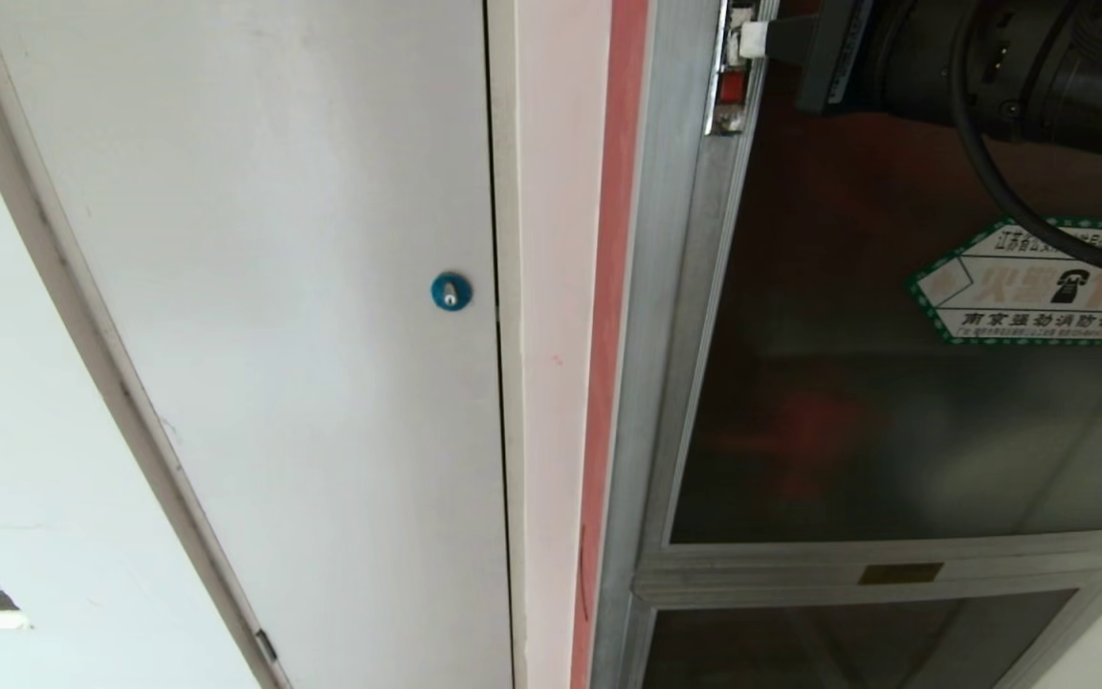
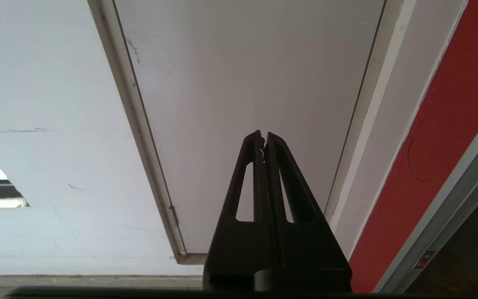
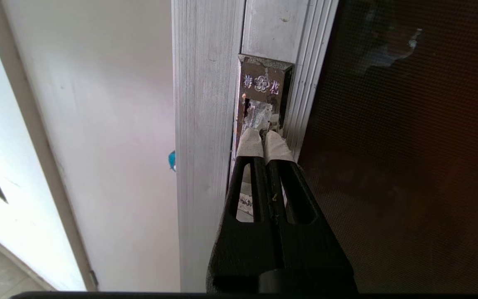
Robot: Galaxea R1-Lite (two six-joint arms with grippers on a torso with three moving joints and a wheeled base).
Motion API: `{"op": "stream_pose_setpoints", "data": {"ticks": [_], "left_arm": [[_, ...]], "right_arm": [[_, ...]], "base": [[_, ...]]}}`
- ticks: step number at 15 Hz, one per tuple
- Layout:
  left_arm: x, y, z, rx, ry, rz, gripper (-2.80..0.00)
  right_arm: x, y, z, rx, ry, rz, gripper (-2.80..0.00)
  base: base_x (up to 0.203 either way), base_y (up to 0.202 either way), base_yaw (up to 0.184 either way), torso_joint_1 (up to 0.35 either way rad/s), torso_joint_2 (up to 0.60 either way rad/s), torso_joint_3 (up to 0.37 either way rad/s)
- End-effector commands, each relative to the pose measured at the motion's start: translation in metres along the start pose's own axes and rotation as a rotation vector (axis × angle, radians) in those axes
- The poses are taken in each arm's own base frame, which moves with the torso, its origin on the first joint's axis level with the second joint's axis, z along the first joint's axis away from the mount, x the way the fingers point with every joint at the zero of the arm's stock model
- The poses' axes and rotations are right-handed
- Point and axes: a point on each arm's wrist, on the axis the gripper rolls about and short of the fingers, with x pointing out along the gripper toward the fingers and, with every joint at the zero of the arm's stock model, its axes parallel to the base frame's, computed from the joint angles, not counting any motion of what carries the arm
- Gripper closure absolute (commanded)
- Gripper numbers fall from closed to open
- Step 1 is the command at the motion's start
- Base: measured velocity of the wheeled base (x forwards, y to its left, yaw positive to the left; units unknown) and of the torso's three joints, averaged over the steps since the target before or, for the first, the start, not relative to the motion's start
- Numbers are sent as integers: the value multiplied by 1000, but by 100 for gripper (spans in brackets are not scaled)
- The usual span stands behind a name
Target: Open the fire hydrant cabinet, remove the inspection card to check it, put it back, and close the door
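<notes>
the door (image 1: 895, 402) of the fire hydrant cabinet (image 1: 651, 383) sits shut in its aluminium frame, dark glass running tall and narrow, long axis up the wall. latch plate (image 3: 262, 97) is set in the door's frame strip on the side toward the white door (image 1: 274, 335); the small red latch (image 1: 731, 88) shows in the head view at the same strip. right gripper (image 3: 264, 133) is clenched, taped fingertips (image 3: 250, 143) pressed together with nothing between them, tips right at the latch plate, touching or nearly so; cannot tell which. from the latch, the hexagonal sticker (image 1: 1020, 297) lies out across the glass, partly crossed by the arm's black cable (image 1: 1001, 182). a red strip (image 1: 608, 335) and pale wall band separate the cabinet frame from the white door with its blue lock (image 1: 451, 291). below the door, a crossbar, then the lower glass panel (image 1: 848, 641). left gripper (image 2: 264, 139) is parked well away from the latch, fingers closed on nothing, facing the white door.
</notes>
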Motion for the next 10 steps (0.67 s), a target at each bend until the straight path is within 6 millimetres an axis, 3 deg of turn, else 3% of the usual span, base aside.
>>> {"op": "stream_pose_setpoints", "data": {"ticks": [1,10], "left_arm": [[1,0,-3,0,13,0,0],[1,0,-3,0,12,0,0]], "right_arm": [[7,1,-7,-5,22,0,0],[11,1,-9,-19,29,-47,0]], "base": [[0,0,0,0,0,0],[0,0,0,0,0,0]]}}
